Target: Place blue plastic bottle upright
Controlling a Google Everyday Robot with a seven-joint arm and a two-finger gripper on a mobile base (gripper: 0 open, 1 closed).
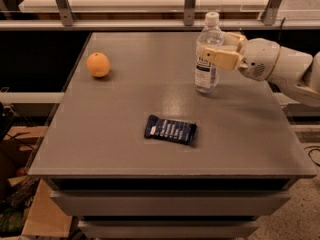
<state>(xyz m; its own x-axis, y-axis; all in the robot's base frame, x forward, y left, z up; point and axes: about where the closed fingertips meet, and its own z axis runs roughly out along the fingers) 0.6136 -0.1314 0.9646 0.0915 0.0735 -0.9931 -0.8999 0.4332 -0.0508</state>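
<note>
Standing upright at the back right of the table, the bottle has the gripper opening round its middle from the right. We'd worry a sideways drag on release tips it, it's tall and narrow. Contact on the far side is hidden from us, and the arm is cut off at the edge

1. On the blue plastic bottle, upright near the desk's far right corner: white label with dark print, not legible.
2. On the dark blue snack wrapper, toward the middle of the near edge: pale lettering, unreadable.
3. Opening round the bottle at label height, reaching in from the right edge: gripper, no legible marking.
</note>
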